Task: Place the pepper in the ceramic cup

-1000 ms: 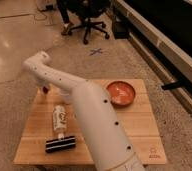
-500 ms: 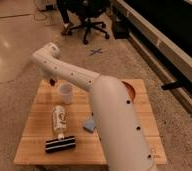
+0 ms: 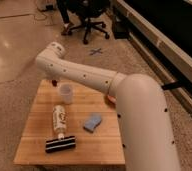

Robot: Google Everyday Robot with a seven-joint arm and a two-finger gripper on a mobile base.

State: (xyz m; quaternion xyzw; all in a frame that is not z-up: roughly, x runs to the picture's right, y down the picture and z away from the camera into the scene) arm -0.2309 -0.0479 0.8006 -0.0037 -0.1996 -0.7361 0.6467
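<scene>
The gripper, upper left of the frame behind the arm, is shut on the small dark-red pepper, just left of the plain white ceramic cup.

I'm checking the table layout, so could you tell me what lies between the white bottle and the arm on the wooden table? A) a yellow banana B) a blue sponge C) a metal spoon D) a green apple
B: a blue sponge lies on the wooden table, right of the white bottle. The gripper, shut, hangs at the far edge by the ceramic cup.
</scene>
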